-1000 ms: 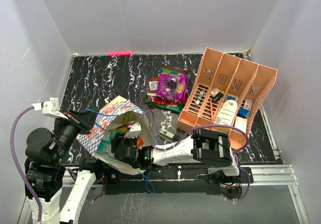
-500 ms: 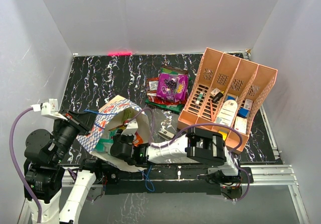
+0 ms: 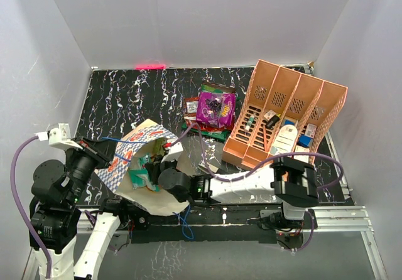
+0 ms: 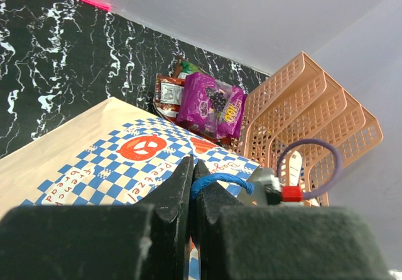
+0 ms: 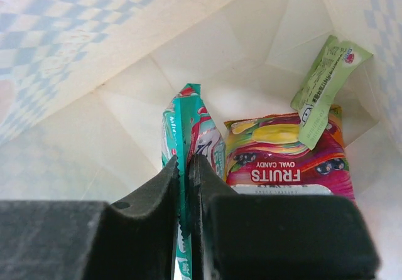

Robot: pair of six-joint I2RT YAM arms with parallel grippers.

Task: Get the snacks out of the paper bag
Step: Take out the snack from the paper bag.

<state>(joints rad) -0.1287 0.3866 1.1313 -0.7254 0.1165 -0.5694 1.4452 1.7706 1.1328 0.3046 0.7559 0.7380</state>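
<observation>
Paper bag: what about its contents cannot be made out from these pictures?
- Right wrist view: the teal packet is hidden below by the right jaws; its print cannot be read.
- Same view: the candy packet is cut off below by the jaws.
- Top view: the right arm partly covers the mouth of the bag, so the number of packets inside is unclear.

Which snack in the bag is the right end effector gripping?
The teal-green packet, pinched edge-on in the right end effector; the Fruits Oval Candy packet beside it lies free.
</observation>
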